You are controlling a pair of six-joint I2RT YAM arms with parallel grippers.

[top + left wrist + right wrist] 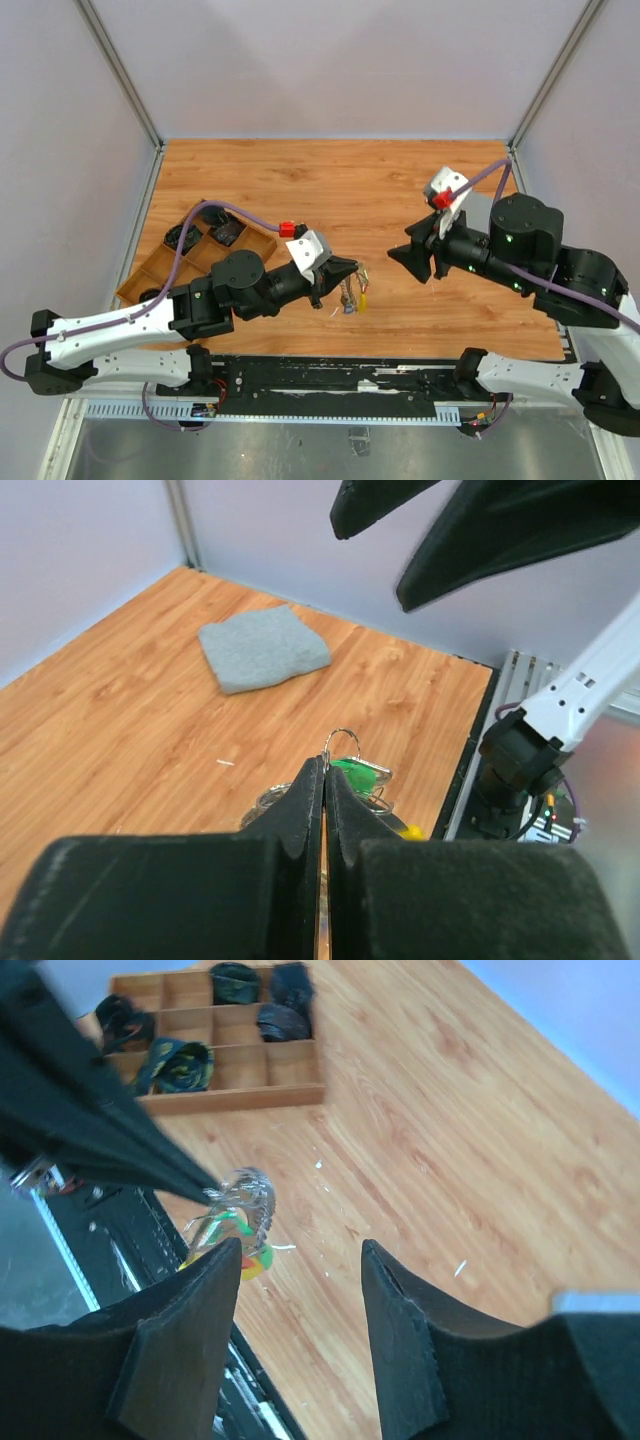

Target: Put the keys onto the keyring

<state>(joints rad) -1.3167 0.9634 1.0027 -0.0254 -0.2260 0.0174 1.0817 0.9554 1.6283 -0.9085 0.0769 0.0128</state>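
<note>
Wooden surface (pixel 300 180), near edge: left gripper (pixel 351 270) jaws clenched on keyring (pixel 349 291), keys (pixel 362 300) hanging beneath. Opposite, close by: right gripper (pixel 397 257) jaws released, not touching ring. Farther back: grey cloth (pixel 262 647).

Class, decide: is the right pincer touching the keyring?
Apart. The top external view shows bare table between the open right pincer and the keyring hanging from the left pincer.
</note>
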